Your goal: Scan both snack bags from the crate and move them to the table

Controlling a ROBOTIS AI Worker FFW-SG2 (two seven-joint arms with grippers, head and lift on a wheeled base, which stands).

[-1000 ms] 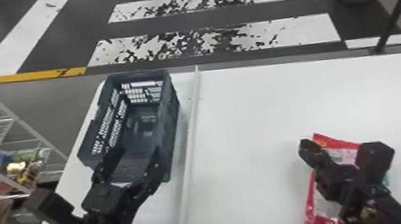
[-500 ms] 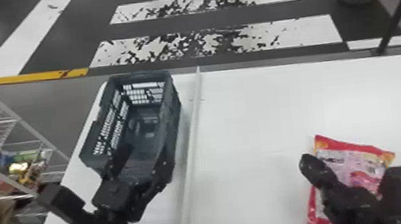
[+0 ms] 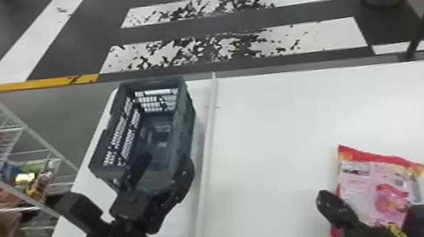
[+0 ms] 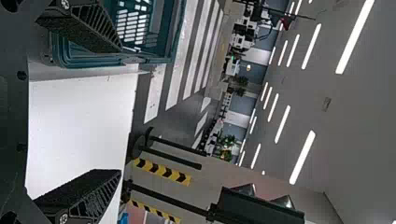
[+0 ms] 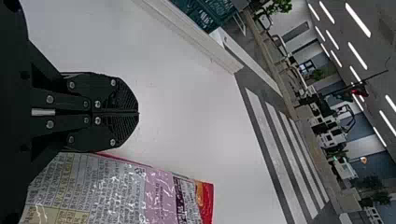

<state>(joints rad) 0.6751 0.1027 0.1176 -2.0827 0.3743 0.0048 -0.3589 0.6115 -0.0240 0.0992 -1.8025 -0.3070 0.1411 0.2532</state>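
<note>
From where I stand, the dark floor (image 3: 231, 22) spreads out beyond the table, painted with broad white bars; I count 2 with their paint flaking badly. Overhead, bright ceiling lights (image 4: 303, 157) run in rows, too many to count surely. The 1 white table (image 3: 278, 121) fills the foreground, and 1 pale strip (image 3: 208, 142) runs across it from front to back. Off its left end stands 1 wire rack (image 3: 45, 152) (a jumble of colourful goods, that).

The 1 dark crate (image 3: 184, 130) stands on the table, left of the strip, its inside floor in sight. Well to the right lies 1 red and pink snack bag (image 3: 371, 182), flat on the tabletop; whether a 2nd is beneath it, I cannot tell.

Of the 2 grippers, the left gripper (image 3: 162, 173) hangs over the crate's near end, its 2 fingers wide apart. The right gripper (image 3: 329, 203) is by the bag, its 2 fingers pressed together.
</note>
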